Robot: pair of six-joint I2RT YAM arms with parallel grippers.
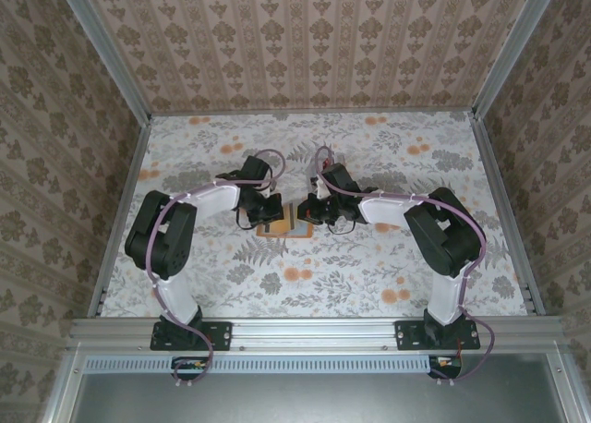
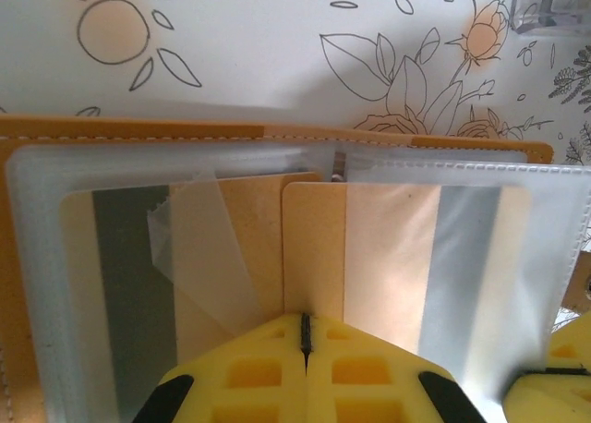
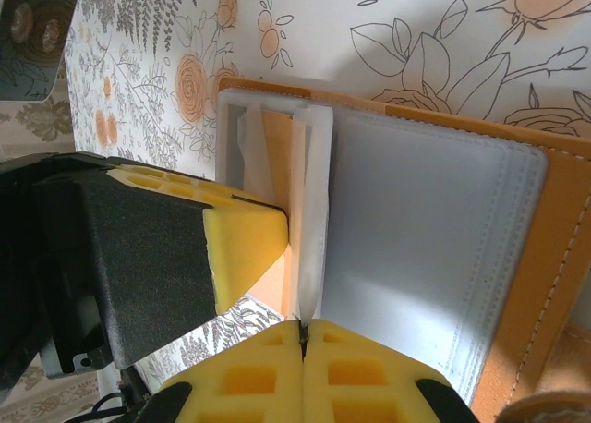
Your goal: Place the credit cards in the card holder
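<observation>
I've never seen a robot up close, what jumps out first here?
The left arm and right arm meet over an open orange card holder at the middle of the floral table. The yellow-tipped left gripper pinches a tan credit card with a grey stripe, while the right gripper pinches a clear sleeve upright.

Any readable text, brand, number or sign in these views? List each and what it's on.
None readable in any view.
Two cards in the card holder: only plain faces with a stripe, no print or numbers visible.
Card holder's orange cover and clear sleeves: no logo or lettering visible.
Tablecloth: flower pattern only, no words.
</observation>
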